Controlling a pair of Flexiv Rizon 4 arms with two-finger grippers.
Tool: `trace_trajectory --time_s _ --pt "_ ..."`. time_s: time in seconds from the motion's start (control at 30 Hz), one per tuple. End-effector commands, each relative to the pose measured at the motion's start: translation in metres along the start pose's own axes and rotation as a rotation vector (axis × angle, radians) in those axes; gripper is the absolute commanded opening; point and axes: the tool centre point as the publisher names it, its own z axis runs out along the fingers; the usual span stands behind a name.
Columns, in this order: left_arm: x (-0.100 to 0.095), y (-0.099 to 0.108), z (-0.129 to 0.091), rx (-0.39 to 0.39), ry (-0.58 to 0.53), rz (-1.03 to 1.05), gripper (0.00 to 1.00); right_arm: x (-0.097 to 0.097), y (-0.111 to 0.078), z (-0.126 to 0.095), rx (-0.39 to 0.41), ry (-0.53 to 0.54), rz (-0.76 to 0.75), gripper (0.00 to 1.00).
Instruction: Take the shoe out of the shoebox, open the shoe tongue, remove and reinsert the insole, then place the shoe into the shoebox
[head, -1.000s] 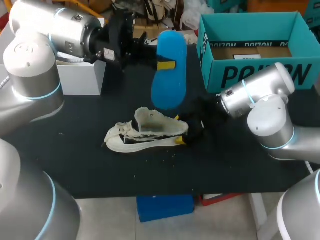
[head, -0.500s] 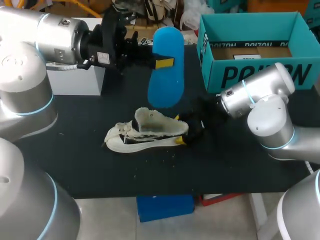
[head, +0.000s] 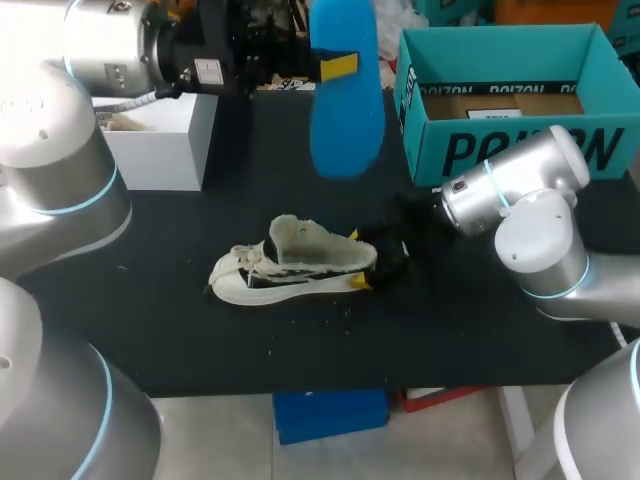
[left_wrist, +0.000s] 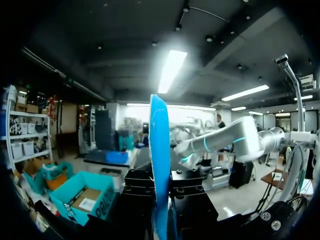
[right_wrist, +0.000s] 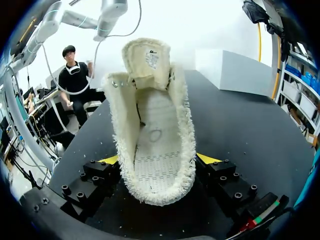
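A cream shoe stands on its sole on the black table, its opening facing up. My right gripper is shut on the shoe's heel. In the right wrist view the shoe sits between the yellow fingertips, which press on both sides, and its inside is bare. My left gripper is shut on the blue insole, held in the air above the table's back, toe end down. From the left wrist the insole shows edge-on between the fingers.
The open teal shoebox stands at the back right, also seen in the left wrist view. A white box stands at the back left and shows beyond the shoe from the right wrist.
My left arm has lifted the blue insole higher and a little to the right, farther from the shoe. The right arm and the shoe have stayed where they were.
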Motion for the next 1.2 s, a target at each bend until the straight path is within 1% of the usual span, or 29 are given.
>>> trace_trajectory --time_s 0.03,0.13,0.23,0.27,0.3,0.37,0.4,0.43,0.47,0.77,0.8,0.87,0.9,1.0,1.2 --pt "0.000 -0.022 0.000 -0.021 0.000 0.009 0.00 -0.002 -0.003 0.002 0.003 -0.001 0.001 0.00" --pt "0.001 -0.031 0.000 -0.013 0.005 0.008 0.00 -0.002 -0.003 0.002 0.003 -0.001 0.001 0.00" --pt "0.003 -0.040 -0.001 0.020 0.000 -0.008 0.00 -0.002 -0.003 0.002 0.003 -0.001 0.001 0.00" --pt "0.004 -0.043 -0.001 0.020 -0.009 -0.006 0.00 -0.002 -0.003 0.002 0.003 -0.001 0.001 0.00" --pt "0.004 -0.045 -0.001 0.045 0.003 -0.018 0.00 -0.002 -0.003 0.002 0.003 -0.001 0.001 0.00" --pt "0.005 -0.049 0.000 0.035 -0.015 -0.014 0.00 -0.002 -0.003 0.002 0.003 -0.001 0.001 0.00" --pt "0.006 -0.050 0.001 0.047 -0.010 -0.019 0.00 -0.002 -0.003 0.002 0.003 -0.001 0.001 0.00" --pt "0.006 -0.051 0.001 0.048 -0.011 -0.023 0.00 -0.002 -0.003 0.002 0.003 -0.001 0.001 0.00" --pt "0.006 -0.052 0.000 0.038 -0.038 -0.017 0.00 -0.002 -0.003 0.002 0.003 -0.001 0.001 0.00" --pt "0.006 -0.052 0.000 0.038 -0.038 -0.017 0.00 -0.002 -0.003 0.002 0.003 -0.001 0.001 0.00" --pt "0.006 -0.052 0.000 0.038 -0.038 -0.017 0.00 -0.002 -0.003 -0.001 0.027 -0.002 -0.002 0.00" --pt "0.006 -0.052 0.000 0.038 -0.038 -0.017 0.00 -0.002 -0.002 -0.007 0.073 -0.004 -0.004 0.63" --pt "0.006 -0.052 0.000 0.038 -0.038 -0.017 0.00 -0.003 -0.002 -0.011 0.092 -0.009 -0.006 1.00" --pt "0.006 -0.052 0.000 0.038 -0.038 -0.017 0.00 -0.004 0.000 -0.023 0.142 -0.020 -0.023 1.00" --pt "0.006 -0.052 0.000 0.038 -0.038 -0.017 0.00 -0.004 0.006 -0.041 0.322 -0.017 -0.070 1.00"
